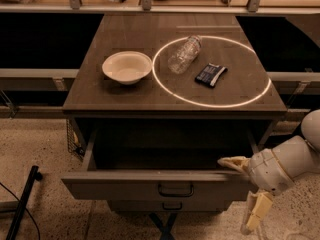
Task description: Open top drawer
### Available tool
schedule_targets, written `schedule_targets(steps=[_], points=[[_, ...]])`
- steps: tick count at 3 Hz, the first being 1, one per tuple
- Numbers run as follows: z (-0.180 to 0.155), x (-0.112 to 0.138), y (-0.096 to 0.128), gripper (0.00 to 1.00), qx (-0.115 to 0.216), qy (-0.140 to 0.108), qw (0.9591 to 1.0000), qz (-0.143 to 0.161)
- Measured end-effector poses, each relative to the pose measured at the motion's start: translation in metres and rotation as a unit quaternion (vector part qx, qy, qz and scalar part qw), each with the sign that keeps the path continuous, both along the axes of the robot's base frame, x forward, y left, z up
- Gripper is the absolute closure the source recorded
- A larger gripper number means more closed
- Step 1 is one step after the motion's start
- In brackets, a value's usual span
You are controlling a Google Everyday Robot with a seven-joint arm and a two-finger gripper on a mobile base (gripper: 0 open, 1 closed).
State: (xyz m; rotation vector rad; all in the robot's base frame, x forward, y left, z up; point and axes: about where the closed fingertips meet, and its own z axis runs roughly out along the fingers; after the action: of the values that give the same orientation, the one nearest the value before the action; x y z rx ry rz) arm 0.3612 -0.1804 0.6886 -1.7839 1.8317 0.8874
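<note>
The top drawer (125,186) of the wood-look cabinet stands pulled out, its dark inside showing, with its dark bail handle (175,190) at the centre of the front. My gripper (245,186) is at the drawer's right front corner. Its fingers are spread wide apart and hold nothing. The upper finger (231,162) lies over the top edge of the drawer front. The lower finger (257,213) hangs down to the right of the front, apart from it. The white arm reaches in from the right edge.
On the cabinet top (90,91) are a white bowl (127,67), a clear plastic bottle (184,54) lying on its side and a dark snack packet (210,74), the last two inside a ring of light. A lower drawer's handle (171,205) shows below. A dark pole (22,204) leans at the left.
</note>
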Motion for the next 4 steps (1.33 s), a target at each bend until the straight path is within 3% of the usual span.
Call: schedule_targets(steps=[2,4], points=[[-0.015,0.019,0.019,0.0,0.003,-0.006,0.9999,-0.01],[-0.018,0.017,0.015,0.0,-0.006,-0.002,0.9999,-0.011]])
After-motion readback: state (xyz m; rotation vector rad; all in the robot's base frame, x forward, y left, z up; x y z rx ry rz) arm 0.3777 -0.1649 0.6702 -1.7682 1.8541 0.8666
